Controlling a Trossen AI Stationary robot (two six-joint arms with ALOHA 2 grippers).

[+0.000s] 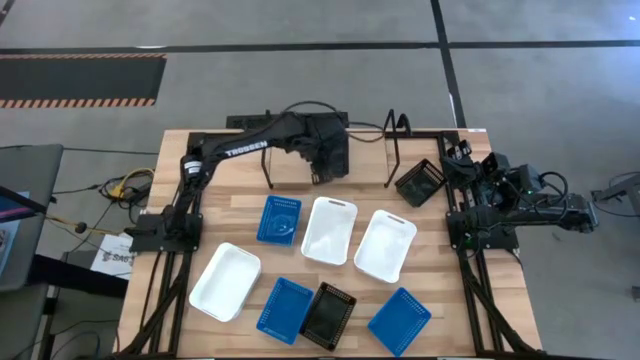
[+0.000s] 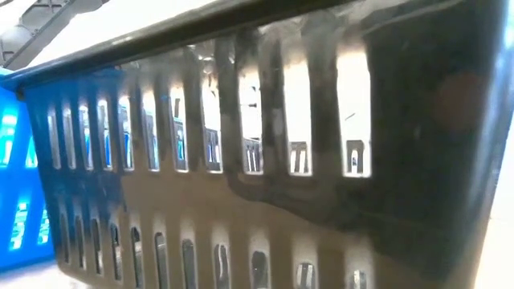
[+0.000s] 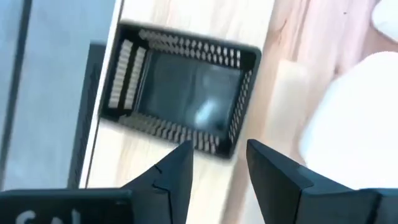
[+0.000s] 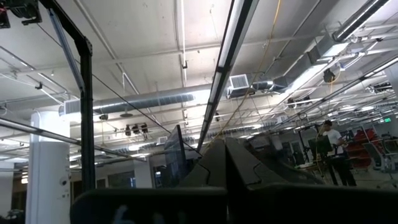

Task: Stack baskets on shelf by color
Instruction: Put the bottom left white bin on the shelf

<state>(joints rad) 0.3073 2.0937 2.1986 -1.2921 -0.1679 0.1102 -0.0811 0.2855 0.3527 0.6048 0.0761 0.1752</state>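
Observation:
My left gripper (image 3: 219, 149) hangs open above a small black basket (image 3: 186, 87) and touches nothing. That basket lies open side up, its bottom on the wood near the table's far edge. In the high view my left arm hides it, with my left gripper (image 1: 330, 165) between the uprights of the black shelf (image 1: 392, 150). Another black basket (image 1: 420, 182) sits tilted just right of the shelf. White baskets (image 1: 330, 230) (image 1: 386, 245) (image 1: 225, 281), blue baskets (image 1: 279, 220) (image 1: 285, 310) (image 1: 400, 322) and a black basket (image 1: 328, 315) lie on the table. My right gripper (image 4: 225, 165) is shut at the table's right, pointing upward.
The low view is filled by the slotted wall of a black basket (image 2: 265, 160), with a blue basket (image 2: 20, 185) beside it. A person (image 4: 333, 158) stands far off in the room. Bare wood (image 1: 470, 300) shows along the right near side.

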